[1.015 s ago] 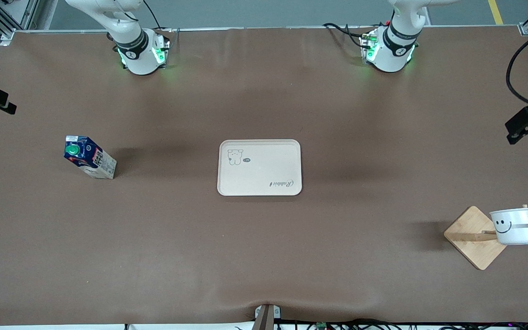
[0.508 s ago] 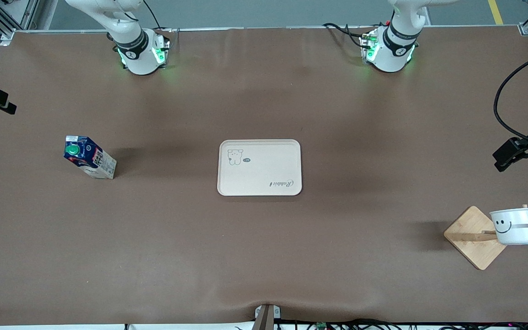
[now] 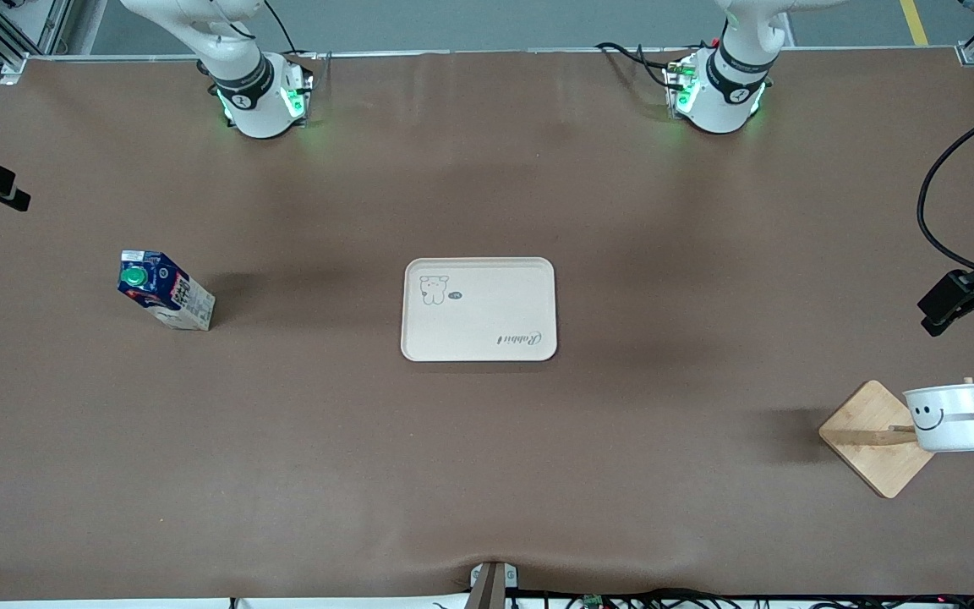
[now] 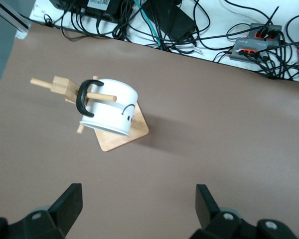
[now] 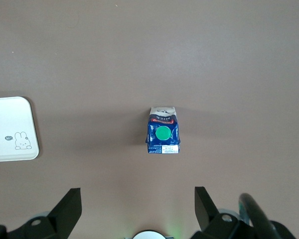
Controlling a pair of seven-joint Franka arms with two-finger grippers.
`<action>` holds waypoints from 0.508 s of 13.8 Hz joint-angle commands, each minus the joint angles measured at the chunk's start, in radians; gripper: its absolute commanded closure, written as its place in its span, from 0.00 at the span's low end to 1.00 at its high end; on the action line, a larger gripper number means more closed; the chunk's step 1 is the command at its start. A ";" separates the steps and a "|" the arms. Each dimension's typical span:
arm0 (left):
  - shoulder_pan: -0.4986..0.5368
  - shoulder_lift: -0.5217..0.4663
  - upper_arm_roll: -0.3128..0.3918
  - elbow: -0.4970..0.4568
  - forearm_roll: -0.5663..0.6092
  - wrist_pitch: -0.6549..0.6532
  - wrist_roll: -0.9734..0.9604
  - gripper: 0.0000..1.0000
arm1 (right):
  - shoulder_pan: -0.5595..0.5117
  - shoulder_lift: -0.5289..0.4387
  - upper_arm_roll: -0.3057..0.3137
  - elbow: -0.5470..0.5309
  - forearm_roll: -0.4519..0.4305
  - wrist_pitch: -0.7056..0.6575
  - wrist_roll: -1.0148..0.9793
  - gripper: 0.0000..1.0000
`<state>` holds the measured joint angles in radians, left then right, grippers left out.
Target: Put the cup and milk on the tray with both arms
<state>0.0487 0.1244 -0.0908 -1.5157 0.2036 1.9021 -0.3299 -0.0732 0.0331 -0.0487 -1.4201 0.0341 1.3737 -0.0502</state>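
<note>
- Counter (image 3: 487, 474) first: you have brown surface all round, with the tray (image 3: 478, 309) flat at its middle and bare, so neither item is placed yet.
- Wooden stand (image 3: 874, 437) sits near the corner at the left arm's end, close to the edge nearest the front camera. The cup (image 3: 950, 418) hangs on its peg by the black handle, tipped on its side, smiley face showing.
- Left gripper (image 4: 137, 211) hovers over the counter near that same end, jaws released and empty, the cup in sight of its wrist camera. You'll want to slide the cup off along the peg's line, not lift straight up, or the stand will likely tip.
- Right gripper (image 5: 134, 209) hangs over the counter at the right arm's end, jaws released, nothing held.
- Milk (image 3: 165, 289) stands upright toward the right arm's end, well apart from the tray. Centre your jaws over the green cap (image 5: 162, 133) and close on the carton's flat sides, low enough that it can't swing.
- Set each item on its own half of the tray so the arms don't crowd.
</note>
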 commanded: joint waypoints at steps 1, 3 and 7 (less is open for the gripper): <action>-0.004 0.023 -0.001 0.028 0.039 0.000 0.019 0.00 | -0.010 0.008 0.004 0.018 0.010 -0.007 -0.010 0.00; 0.002 0.029 -0.001 0.028 0.048 0.000 0.034 0.00 | -0.013 0.010 0.004 0.018 0.013 -0.005 -0.008 0.00; 0.011 0.064 0.002 0.019 0.037 0.000 0.022 0.00 | -0.016 0.021 0.004 0.020 0.015 -0.007 -0.011 0.00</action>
<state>0.0545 0.1611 -0.0874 -1.5134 0.2268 1.9022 -0.3074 -0.0742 0.0379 -0.0494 -1.4202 0.0341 1.3737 -0.0502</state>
